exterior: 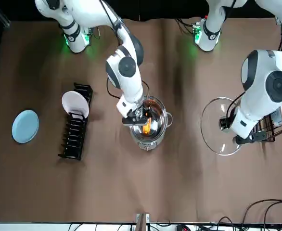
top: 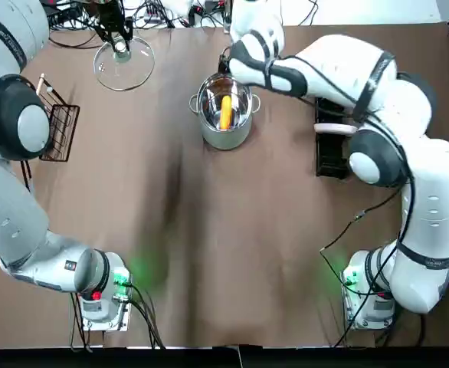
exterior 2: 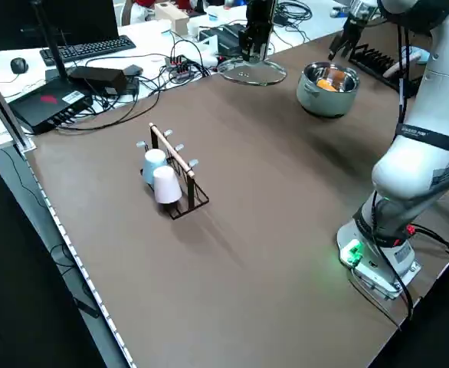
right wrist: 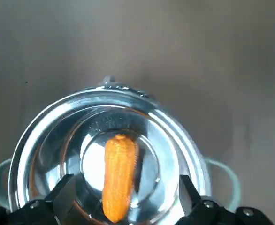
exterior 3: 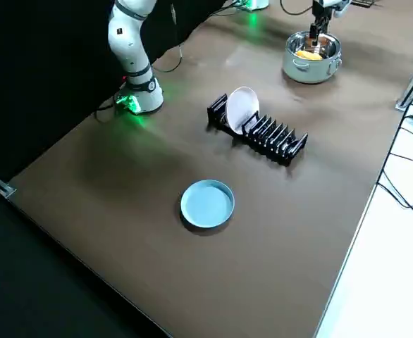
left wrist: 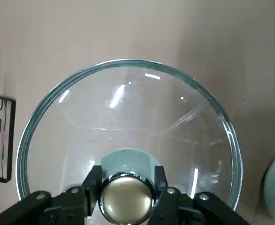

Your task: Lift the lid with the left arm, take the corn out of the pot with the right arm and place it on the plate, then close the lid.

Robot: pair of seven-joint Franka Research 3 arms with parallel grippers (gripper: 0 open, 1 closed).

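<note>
Lying in the open pot (top: pixel 226 136), the corn (top: pixel 225 111) shows from overhead; the left claw (top: pixel 119 47) holds the glass lid (top: pixel 135 73) well aside. Front: the right claw (exterior: pixel 137 116) hangs over the pot. Wrist views: left clamped on the lid's knob, right spread wide, empty.

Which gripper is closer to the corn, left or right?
Right. The right gripper hangs open just above the corn in the pot; the left gripper is off to the side, gripping the lid by its knob.

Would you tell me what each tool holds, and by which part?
Left tool: the glass lid, by its knob. Right tool: nothing, open above the corn.
</note>
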